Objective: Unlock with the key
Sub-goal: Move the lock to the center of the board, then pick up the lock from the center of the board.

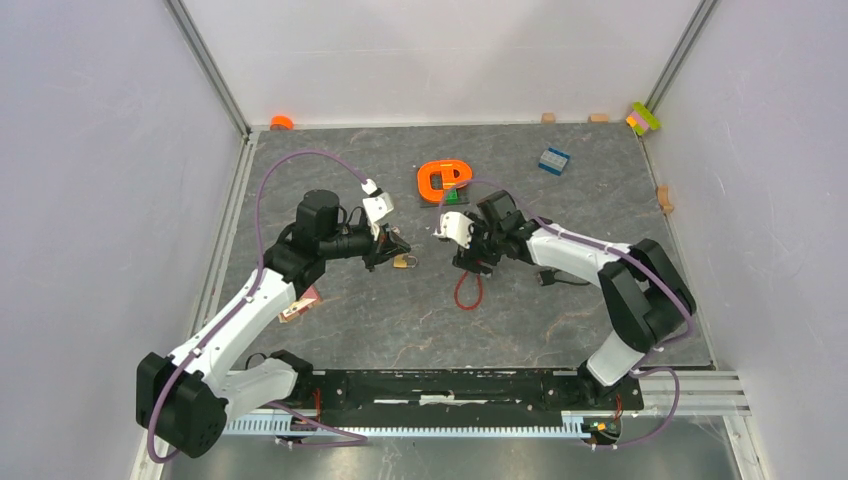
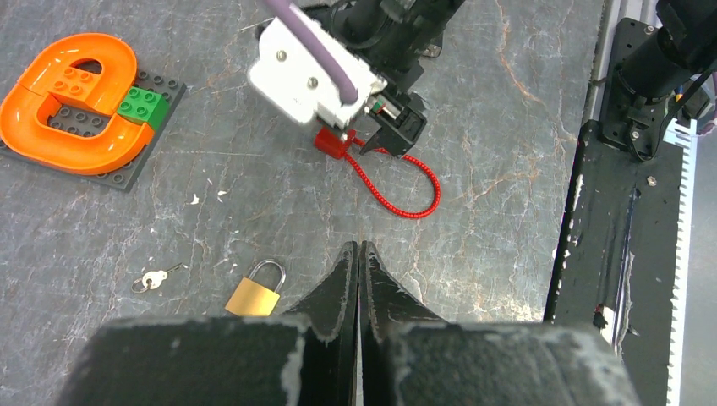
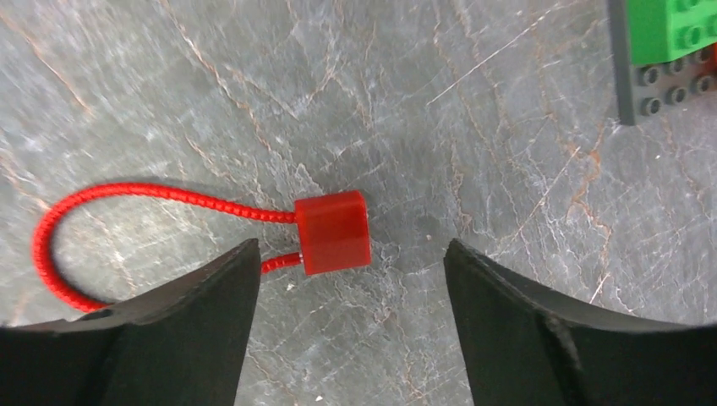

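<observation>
A small brass padlock point(image 2: 254, 292) with its shackle closed lies on the grey table, just left of my left gripper point(image 2: 358, 247), which is shut with nothing in it. The padlock point(image 1: 404, 261) also shows from above, beside the left gripper point(image 1: 392, 250). A small silver key point(image 2: 156, 277) with a white tag lies left of the padlock. My right gripper point(image 3: 351, 245) hangs open over a red block point(image 3: 332, 231) with a red cord loop point(image 3: 59, 245). The block lies on the table just beyond the fingertips, touching neither.
An orange curved track on a dark plate point(image 1: 444, 180) with a green brick stands behind the right gripper. A blue brick point(image 1: 553, 159) lies at the back right, coloured bricks point(image 1: 643, 118) in the far corner. A pinkish piece point(image 1: 300, 305) lies by the left arm.
</observation>
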`<state>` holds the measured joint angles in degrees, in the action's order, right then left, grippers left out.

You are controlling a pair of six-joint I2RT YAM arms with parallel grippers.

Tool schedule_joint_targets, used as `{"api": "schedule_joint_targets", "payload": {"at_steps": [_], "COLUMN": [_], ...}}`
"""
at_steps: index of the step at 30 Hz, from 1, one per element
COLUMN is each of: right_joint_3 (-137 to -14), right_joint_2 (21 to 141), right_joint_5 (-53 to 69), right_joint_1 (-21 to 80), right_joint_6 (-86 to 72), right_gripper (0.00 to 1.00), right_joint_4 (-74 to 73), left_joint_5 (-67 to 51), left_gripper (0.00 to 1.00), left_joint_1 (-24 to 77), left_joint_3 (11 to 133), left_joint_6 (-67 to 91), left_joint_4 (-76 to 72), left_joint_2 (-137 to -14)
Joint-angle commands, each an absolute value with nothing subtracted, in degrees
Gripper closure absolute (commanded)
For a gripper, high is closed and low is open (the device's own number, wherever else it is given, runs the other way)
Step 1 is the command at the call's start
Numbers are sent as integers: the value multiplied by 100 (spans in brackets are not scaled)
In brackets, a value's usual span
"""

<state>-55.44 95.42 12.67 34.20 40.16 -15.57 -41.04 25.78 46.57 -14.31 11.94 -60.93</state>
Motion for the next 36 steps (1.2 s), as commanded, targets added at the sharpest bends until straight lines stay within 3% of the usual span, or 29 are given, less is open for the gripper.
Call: {"api": "schedule_joint_targets", "payload": {"at_steps": [1,8,22,30,33,36], "right_joint_3": [-5364,-4880,-4078,-4669,-4938,-5123], "right_joint_2": [9054,8959,8490,8611,8629,8597], "right_joint_5": [1803,1573,478,126,285,1222], "right_joint_1": [3409,3406,3354,2812,2676,2661], "right_joint_6": [2913,1881,2497,3088,3136,3193], "right_gripper": [12,12,14,15,15,14], "right_joint_4": [-934,-510,-651,-1215,-1258,-1416], "left_joint_5": [-4108,-3943,-3876,-3905,-3907,-3920], "left_gripper": [98,98,98,98,98,98], "left_joint_1": [2564,2559,2557,2564,2560,2556], "left_joint_3": [4751,4714,4747,4739,4727,4720], "left_joint_6": [-1414,-1449,-1473,-1471,-1476,-1477], "left_joint_4": [1173,1149,1151,1101,1092,1090], "left_joint_2": [-5970,-5923,-5903,-5914,-5902,-5889]}}
